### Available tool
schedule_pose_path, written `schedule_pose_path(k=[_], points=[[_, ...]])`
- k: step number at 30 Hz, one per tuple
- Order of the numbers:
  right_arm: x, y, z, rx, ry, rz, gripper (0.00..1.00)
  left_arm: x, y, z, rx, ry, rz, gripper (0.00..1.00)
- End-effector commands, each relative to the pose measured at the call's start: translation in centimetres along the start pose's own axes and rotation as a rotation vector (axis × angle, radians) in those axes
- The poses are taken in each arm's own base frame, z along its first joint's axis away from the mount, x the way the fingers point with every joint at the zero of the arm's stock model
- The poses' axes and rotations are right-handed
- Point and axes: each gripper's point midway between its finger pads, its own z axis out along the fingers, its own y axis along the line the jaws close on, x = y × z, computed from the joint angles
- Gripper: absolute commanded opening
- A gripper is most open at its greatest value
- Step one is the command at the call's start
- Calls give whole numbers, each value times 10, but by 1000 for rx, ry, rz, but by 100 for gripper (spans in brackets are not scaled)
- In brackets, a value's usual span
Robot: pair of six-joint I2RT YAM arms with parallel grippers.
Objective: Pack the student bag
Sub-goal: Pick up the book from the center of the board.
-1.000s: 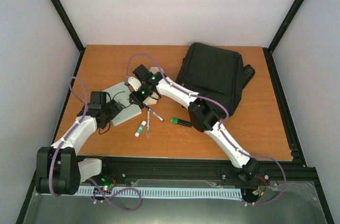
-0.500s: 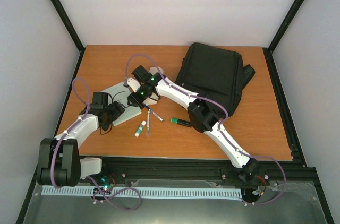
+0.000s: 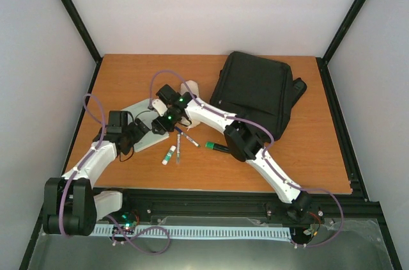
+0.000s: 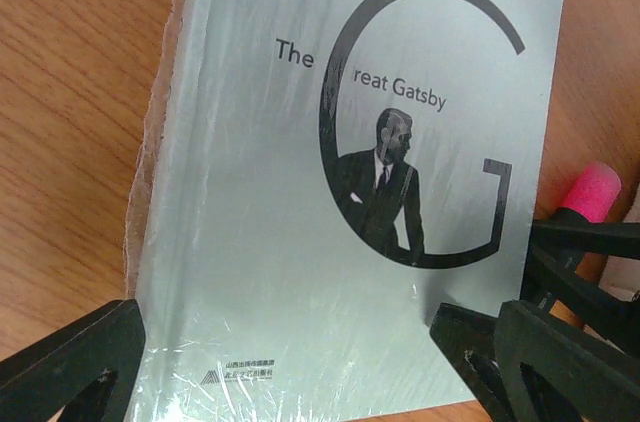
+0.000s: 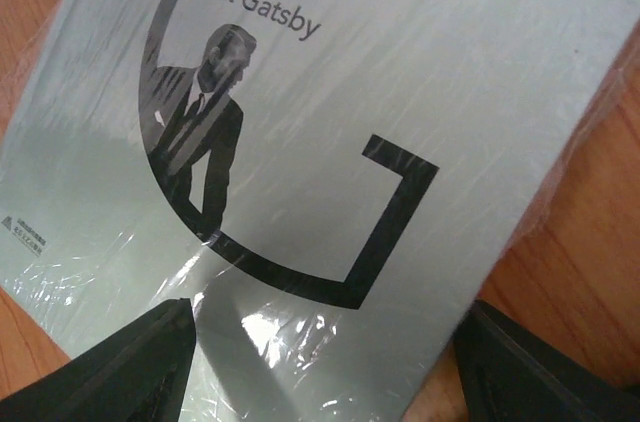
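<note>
The student bag (image 3: 257,93), a large black backpack, lies flat at the back right of the table. A grey-green book (image 3: 148,141), "The Great Gatsby" in clear wrap, lies flat left of centre. It fills the left wrist view (image 4: 330,192) and the right wrist view (image 5: 330,112). My left gripper (image 3: 140,132) hovers open over the book's near end (image 4: 290,342), jaws spread wide. Beside it, my right gripper (image 3: 161,121) is open over the book's other side (image 5: 325,342), with one finger (image 5: 540,372) at the book's edge. Neither gripper holds anything.
Two pens (image 3: 181,138), a glue stick (image 3: 168,153) and a green-capped marker (image 3: 217,147) lie on the wooden table right of the book. A pink highlighter (image 4: 590,190) sits by the book's edge. A pale object (image 3: 190,86) lies behind the right arm.
My right gripper's jaws have spread apart, and it has slid a little toward the table's near edge, over the book. The left gripper has stayed open, its arm shifting only slightly.
</note>
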Motion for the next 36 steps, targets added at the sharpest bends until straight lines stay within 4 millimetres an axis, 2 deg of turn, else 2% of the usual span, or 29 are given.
schedule_pose_path(k=[1,5,7,13,16,20,24,25,28,31,33,36], points=[[12,1,-5,45,48,60,72,-5,1,-2,-5,-23,-5,99],[4,8,-4,0,24,45,61,-4,6,6,-33,-15,-21,99],[5,5,1,8,29,41,54,-3,6,12,-33,-4,-31,98],[29,-12,14,64,95,17,42,4,8,24,-38,39,-42,94],[41,-13,19,56,128,2,36,9,11,25,-37,53,-39,92],[52,-10,20,33,155,-3,33,20,10,23,0,83,-32,84],[54,-1,13,0,156,-5,30,35,5,15,70,130,-24,76],[60,0,13,-10,169,2,30,37,5,10,83,134,-25,76],[66,8,4,-38,179,2,29,39,0,-7,128,116,-4,75],[78,11,-1,-51,200,4,29,37,-12,-25,195,101,47,75],[88,14,-2,-64,217,13,28,42,-12,-29,202,123,59,75],[99,19,-6,-87,240,28,28,57,-8,-25,212,179,52,73]])
